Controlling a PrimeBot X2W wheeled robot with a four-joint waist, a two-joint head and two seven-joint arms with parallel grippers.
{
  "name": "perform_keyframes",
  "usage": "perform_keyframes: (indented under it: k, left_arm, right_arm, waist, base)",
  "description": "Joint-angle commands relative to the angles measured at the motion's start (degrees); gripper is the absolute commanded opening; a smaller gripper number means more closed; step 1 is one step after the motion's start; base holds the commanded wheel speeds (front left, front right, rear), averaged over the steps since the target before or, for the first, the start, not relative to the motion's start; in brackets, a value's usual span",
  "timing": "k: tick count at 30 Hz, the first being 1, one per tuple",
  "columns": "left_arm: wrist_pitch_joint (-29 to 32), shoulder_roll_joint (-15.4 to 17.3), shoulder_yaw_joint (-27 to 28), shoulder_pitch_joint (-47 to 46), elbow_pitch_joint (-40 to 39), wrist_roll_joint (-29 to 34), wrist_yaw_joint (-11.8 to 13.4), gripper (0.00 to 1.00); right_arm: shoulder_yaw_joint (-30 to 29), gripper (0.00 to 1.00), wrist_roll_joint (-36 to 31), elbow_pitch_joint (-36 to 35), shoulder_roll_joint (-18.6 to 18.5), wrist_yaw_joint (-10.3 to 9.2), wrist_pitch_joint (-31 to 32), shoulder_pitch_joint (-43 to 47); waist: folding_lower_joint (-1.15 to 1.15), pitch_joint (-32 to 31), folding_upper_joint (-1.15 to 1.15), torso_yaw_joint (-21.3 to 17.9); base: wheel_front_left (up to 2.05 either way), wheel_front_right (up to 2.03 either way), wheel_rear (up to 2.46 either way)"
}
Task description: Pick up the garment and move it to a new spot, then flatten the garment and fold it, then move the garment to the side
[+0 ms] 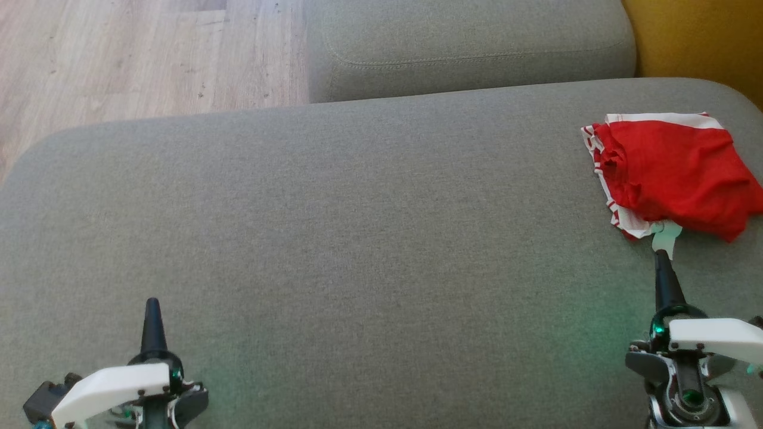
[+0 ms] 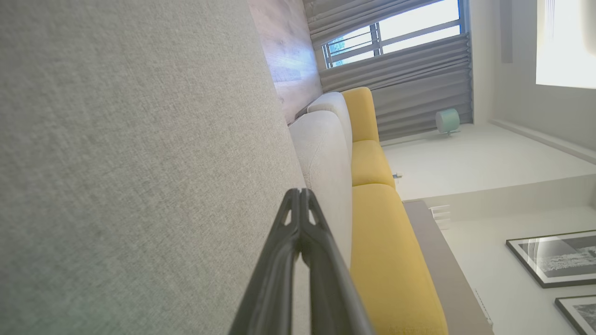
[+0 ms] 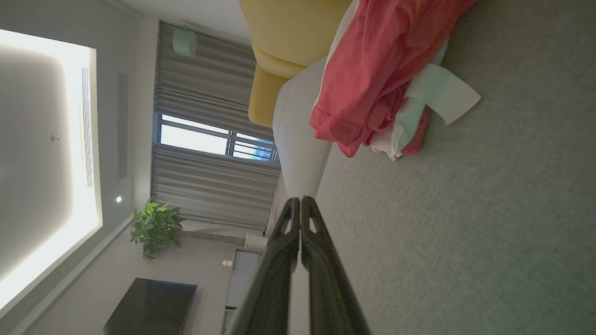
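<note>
The garment (image 1: pixel 676 173) is red with white trim and lies bunched at the far right of the grey cushion (image 1: pixel 357 238); a pale label sticks out from its near edge. In the right wrist view the garment (image 3: pixel 377 79) lies ahead and to the upper right of the fingers. My right gripper (image 1: pixel 663 257) is shut with nothing in it, its tip just short of the label. The right gripper (image 3: pixel 300 201) shows its fingers pressed together. At the lower left, far from the garment, my left gripper (image 1: pixel 152 304) is shut and empty. The left gripper (image 2: pixel 300 191) hovers beside the grey fabric.
A second grey cushion (image 1: pixel 471 47) sits behind the main one. Wooden floor (image 1: pixel 137 53) lies at the upper left, past the cushion's rounded edge. A yellow seat (image 1: pixel 697 36) borders the upper right corner. Broad bare grey fabric stretches between the two grippers.
</note>
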Motion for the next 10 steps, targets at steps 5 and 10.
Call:
perform_keyframes:
  k: [5, 10]
  left_arm:
    - [1.2, 0.3, 2.5, -3.3, -2.1, -3.3, 0.1, 0.00]
    - [2.0, 0.3, 3.0, -3.5, -2.2, -6.0, 0.1, 0.00]
  right_arm:
    - [0.4, 0.00, 4.2, -2.7, -0.2, -0.03, 1.2, -2.1]
    - [0.0, 0.00, 7.5, -3.1, -0.2, -0.04, 2.0, -2.1]
  waist:
    - [0.00, 0.0, 0.00, 0.0]
    - [0.00, 0.0, 0.00, -0.1]
  base:
    - [0.00, 0.00, 0.00]
    - [0.00, 0.00, 0.00]
